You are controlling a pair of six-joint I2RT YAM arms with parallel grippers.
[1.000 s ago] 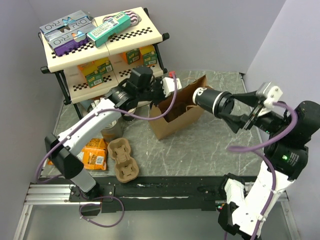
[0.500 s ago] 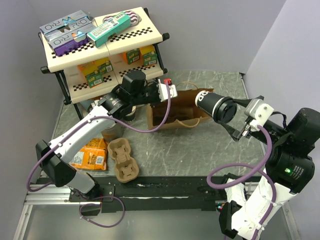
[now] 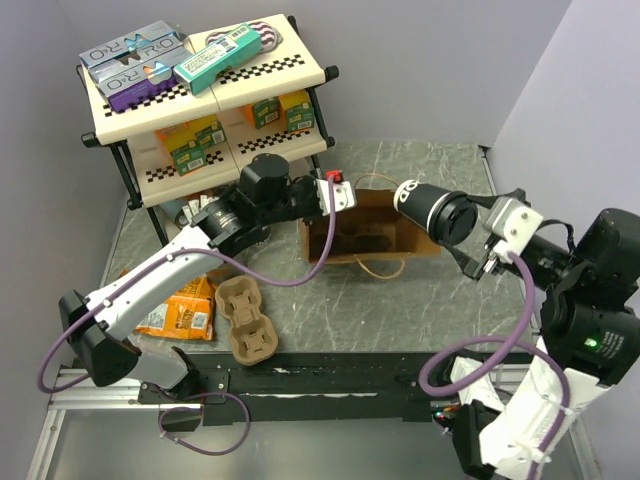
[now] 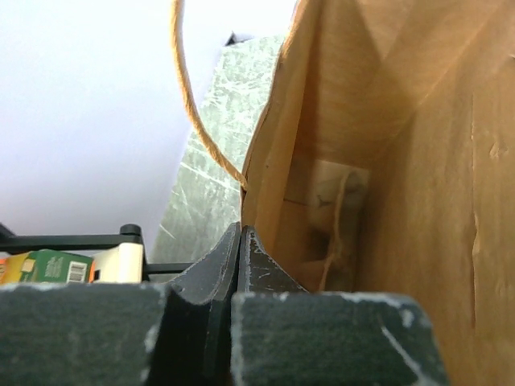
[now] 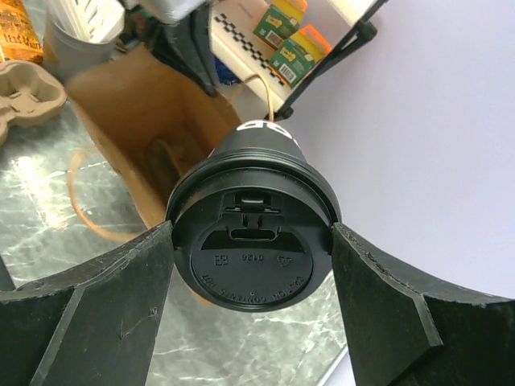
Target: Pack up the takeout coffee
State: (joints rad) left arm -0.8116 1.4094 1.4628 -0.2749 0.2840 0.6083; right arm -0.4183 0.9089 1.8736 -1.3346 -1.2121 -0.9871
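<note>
The takeout coffee is a dark cup with white lettering and a round black lid. My right gripper is shut on it at the lid rim and holds it on its side, base towards the brown paper bag. The cup hangs over the bag's right end. In the right wrist view my right gripper has a finger on each side of the lid, with the open bag behind. My left gripper is shut on the bag's rim at its left end.
A brown pulp cup carrier and an orange snack packet lie front left. A cup of white sticks stands behind the carrier. A black-framed shelf rack with boxes fills the back left. A loose bag handle loops forward.
My left gripper has lifted the bag's rim a little, and the bag's mouth shows wider. My right arm has kept the cup at about the same height, over the bag.
</note>
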